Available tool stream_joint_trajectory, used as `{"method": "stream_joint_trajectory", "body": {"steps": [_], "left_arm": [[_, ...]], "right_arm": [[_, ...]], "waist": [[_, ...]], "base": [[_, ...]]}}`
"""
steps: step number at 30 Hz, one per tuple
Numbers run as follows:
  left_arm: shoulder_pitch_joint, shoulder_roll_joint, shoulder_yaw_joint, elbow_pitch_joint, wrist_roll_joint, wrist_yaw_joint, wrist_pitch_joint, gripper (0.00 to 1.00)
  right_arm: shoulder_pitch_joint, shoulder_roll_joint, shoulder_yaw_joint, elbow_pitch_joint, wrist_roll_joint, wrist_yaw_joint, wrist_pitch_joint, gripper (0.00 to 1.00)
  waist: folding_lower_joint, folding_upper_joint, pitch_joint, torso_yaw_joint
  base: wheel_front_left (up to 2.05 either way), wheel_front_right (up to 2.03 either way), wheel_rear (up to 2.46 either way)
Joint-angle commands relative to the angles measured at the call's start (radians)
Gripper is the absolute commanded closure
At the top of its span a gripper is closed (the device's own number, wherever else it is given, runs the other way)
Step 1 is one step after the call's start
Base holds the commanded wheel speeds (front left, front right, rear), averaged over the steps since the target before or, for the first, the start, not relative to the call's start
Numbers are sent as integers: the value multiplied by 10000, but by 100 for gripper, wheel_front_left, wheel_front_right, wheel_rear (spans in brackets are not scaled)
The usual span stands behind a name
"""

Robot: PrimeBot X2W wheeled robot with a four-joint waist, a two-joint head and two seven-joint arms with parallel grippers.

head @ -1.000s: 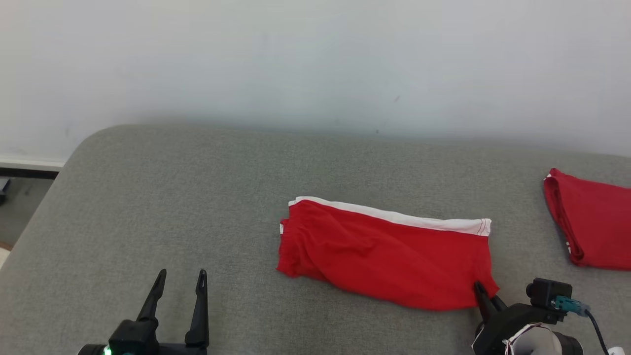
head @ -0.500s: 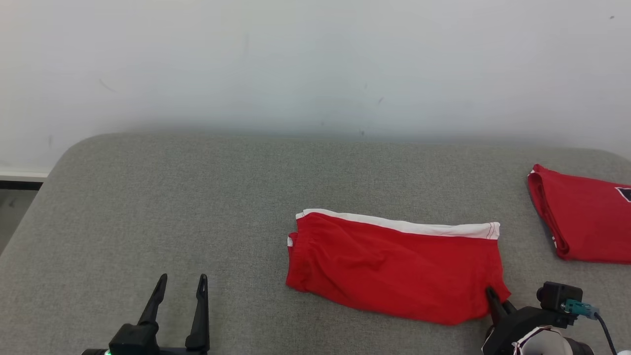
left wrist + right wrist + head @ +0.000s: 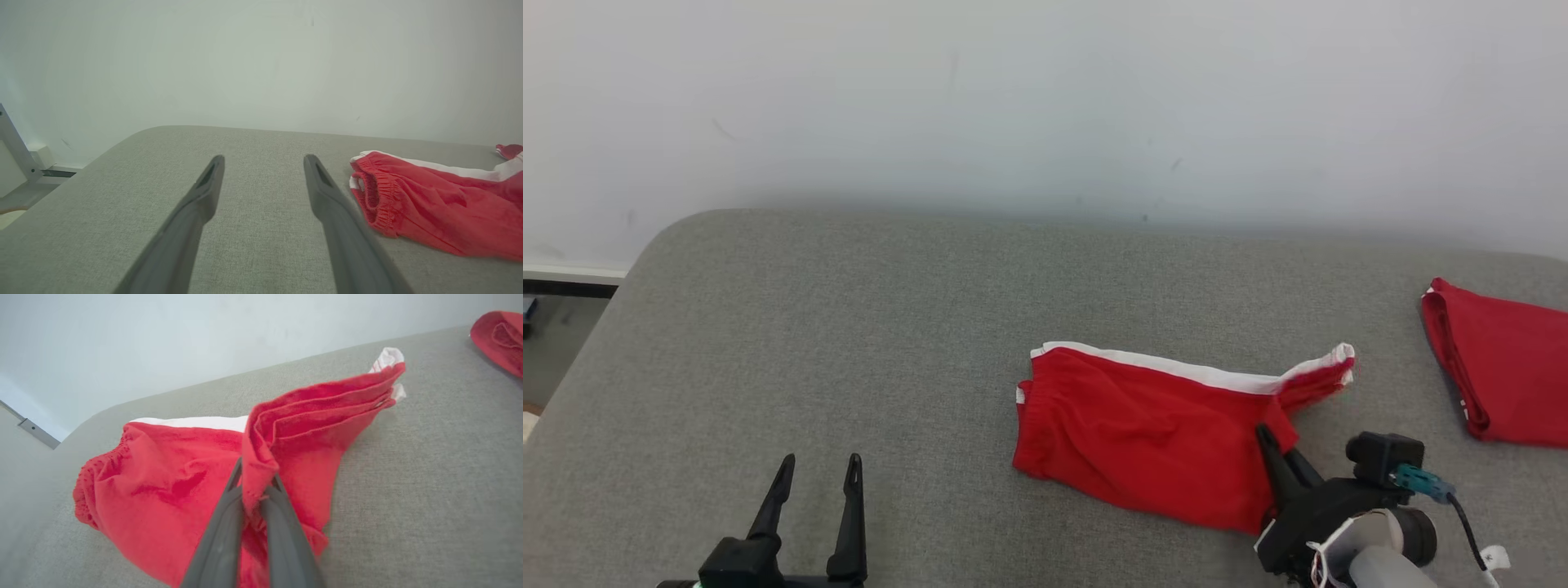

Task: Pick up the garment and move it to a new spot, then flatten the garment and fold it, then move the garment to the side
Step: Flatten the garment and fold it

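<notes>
While the right gripper (image 3: 256,479) is pinched tight on the hem end of the red garment (image 3: 1143,433), we judge the folding step to be in hand. That end stands raised off the grey cushion (image 3: 849,327), its layers fanned, and the rest lies flat on the cushion's right half, toward its front edge. The left gripper (image 3: 821,459) hovers over the cushion's left front, fingers apart and empty. Next, we think, the pinched end should be carried across to meet the elastic waistband (image 3: 378,196), edges squared along the white band (image 3: 1176,370), before letting go. A second red garment (image 3: 1503,376) rests at the cushion's right edge. We can read no brand, label or lettering on either cloth.
</notes>
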Motion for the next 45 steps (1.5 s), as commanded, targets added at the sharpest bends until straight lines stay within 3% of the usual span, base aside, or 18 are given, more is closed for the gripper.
{"method": "stream_joint_trajectory", "body": {"steps": [1, 15, 24, 34, 35, 36, 37, 45], "left_arm": [[126, -2, 16, -26, -68, 10, -28, 0], [-282, -170, -192, 139, -80, -55, -28, 0], [-649, -384, -347, 323, -38, -162, -28, 0], [-833, -556, -400, 558, 66, -279, -29, 0], [-858, -567, -405, 587, 76, -298, -29, 0], [-876, -572, -394, 620, 81, -311, -29, 0], [-878, -569, -373, 655, 86, -318, -29, 0], [-549, -485, -158, 686, 109, -272, -29, 0]], "right_arm": [[47, 16, 50, -147, -91, -21, -21, 100], [-579, 1348, 315, -1609, -592, -21, 806, 100], [-1079, 1564, 601, -975, -482, -21, 1127, 100], [-1412, 1570, 1773, -156, 515, -21, 809, 100], [-1475, 1569, 1853, -15, 570, -21, 754, 76], [-1516, 1572, 1959, 66, 637, -21, 711, 33], [-1562, 1578, 2058, 159, 728, -21, 660, 0], [-1712, 1565, 1982, 44, 862, -21, -181, 0]], "waist": [[-1, -1, 15, 88], [-1, -1, 245, 950], [-1, -1, 560, 1561], [-1, -1, 662, 1791], [-1, -1, 653, 1786], [-1, -1, 636, 1768], [-1, -1, 615, 1738], [-1, -1, 314, 1316]], "base": [[0, 0, 0], [0, 0, 0], [0, 0, 0], [0, 0, 0], [0, 0, 0], [0, 0, 0], [0, 0, 0], [0, 0, 0]]}}
